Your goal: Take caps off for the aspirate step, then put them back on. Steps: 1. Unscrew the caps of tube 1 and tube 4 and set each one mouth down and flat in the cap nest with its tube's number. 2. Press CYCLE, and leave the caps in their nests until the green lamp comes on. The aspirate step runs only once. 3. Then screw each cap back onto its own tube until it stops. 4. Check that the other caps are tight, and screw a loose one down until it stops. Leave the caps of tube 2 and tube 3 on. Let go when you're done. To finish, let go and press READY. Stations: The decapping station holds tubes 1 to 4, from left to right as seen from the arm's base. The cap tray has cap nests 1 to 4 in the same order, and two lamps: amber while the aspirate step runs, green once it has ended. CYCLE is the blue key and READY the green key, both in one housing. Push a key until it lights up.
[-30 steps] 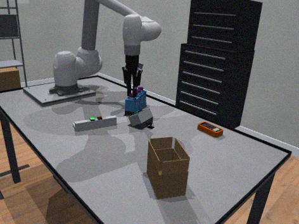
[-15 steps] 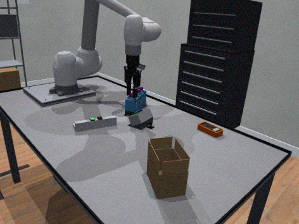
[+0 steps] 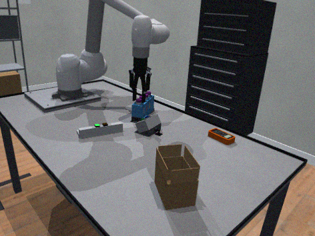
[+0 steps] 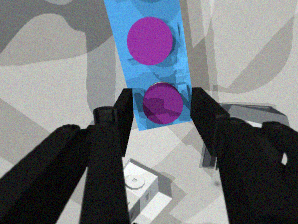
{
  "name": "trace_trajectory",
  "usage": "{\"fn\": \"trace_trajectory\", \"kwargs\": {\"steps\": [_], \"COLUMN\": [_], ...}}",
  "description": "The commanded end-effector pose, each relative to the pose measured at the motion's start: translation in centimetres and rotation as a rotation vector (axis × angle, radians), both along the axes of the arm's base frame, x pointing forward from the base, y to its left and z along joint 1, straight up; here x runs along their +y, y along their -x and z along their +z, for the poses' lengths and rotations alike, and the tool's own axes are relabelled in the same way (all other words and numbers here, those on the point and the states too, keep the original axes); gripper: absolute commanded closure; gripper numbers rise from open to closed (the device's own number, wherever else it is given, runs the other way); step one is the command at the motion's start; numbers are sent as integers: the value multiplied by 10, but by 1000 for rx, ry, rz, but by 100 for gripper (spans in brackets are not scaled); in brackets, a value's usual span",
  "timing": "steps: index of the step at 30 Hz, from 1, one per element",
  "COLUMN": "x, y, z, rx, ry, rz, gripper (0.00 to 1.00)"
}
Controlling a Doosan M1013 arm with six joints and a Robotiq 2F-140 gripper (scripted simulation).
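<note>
While perhaps clear of the purple cap (image 4: 162, 103), hand (image 4: 162, 107) spread astride it.

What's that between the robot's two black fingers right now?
A purple tube cap at the end of the blue rack, seen in the wrist view. The gripper straddles it with a gap on each side, so it isn't squeezing it.
</note>
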State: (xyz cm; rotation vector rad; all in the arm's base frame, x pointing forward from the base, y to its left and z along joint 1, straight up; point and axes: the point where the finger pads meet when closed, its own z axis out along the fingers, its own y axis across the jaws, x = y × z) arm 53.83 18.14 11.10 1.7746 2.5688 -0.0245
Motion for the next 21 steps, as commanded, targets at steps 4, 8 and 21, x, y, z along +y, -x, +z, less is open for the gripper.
{"fn": "trace_trajectory", "kwargs": {"steps": [4, 8, 21], "x": [0, 0, 0], "y": [0, 0, 0], "z": [1, 1, 1], "rx": [11, 13, 15], "ry": [-20, -17, -18], "rz": [414, 594, 723], "gripper": [59, 59, 70]}}
